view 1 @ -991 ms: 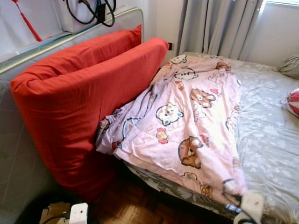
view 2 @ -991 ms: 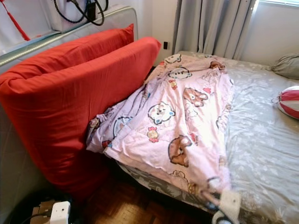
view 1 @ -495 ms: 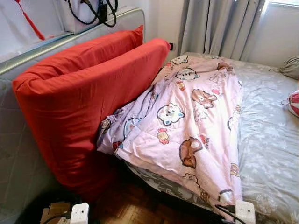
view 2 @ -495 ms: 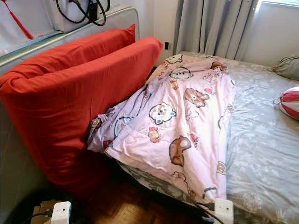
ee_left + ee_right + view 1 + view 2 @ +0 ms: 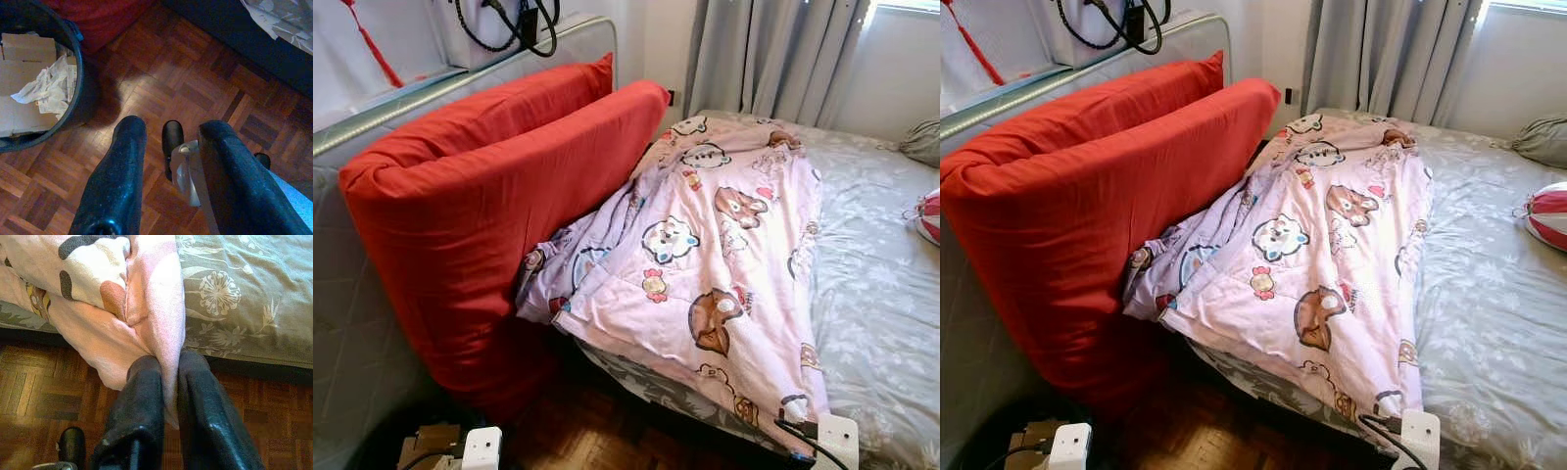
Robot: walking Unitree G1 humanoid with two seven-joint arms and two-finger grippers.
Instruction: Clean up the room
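On the grey floral bed (image 5: pixel 1498 294), the pink cartoon blanket's (image 5: pixel 705 245) corner sits pinched between the right gripper's (image 5: pixel 168 382) clenched fingers; the left gripper (image 5: pixel 168 161) hangs released.

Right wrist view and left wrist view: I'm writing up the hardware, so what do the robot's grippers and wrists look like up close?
The right gripper has two long, thick black fingers with a glossy, faintly speckled surface and rounded tips. The left gripper has the same pair of glossy, rounded black fingers. In the left eye view, the right wrist ends in a white boxy housing with a thin black cable running into it.
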